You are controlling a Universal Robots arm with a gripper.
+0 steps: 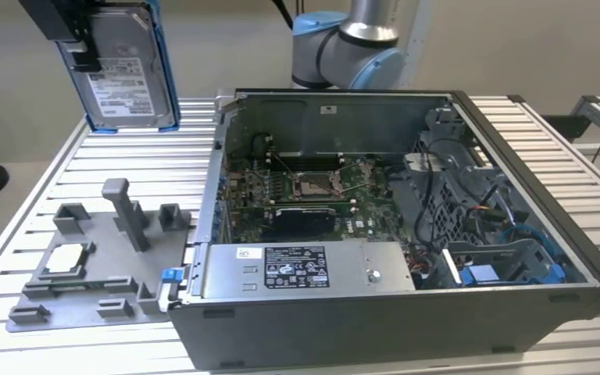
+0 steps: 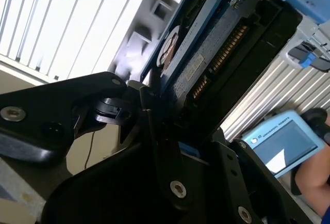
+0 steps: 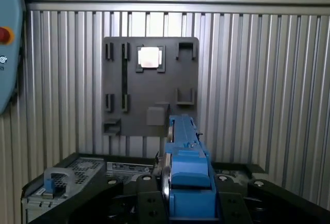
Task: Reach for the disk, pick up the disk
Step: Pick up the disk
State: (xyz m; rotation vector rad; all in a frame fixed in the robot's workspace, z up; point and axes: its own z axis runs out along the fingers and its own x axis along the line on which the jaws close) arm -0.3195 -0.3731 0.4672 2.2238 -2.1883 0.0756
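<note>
Exterior view: gripper [image 1: 75, 35] clamped on the disk [image 1: 125, 70]; disk hangs upright, label facing out, in the air over the slatted table [image 1: 29, 180], to the exterior view's left of the open PC case [image 1: 405, 312]; second wrist view: disk [image 2: 206, 53] pinched between the jaws; first wrist view: disk [image 3: 188, 182] edge-on between the jaws, grey fixture plate [image 3: 149, 87] on the table beyond.
</note>
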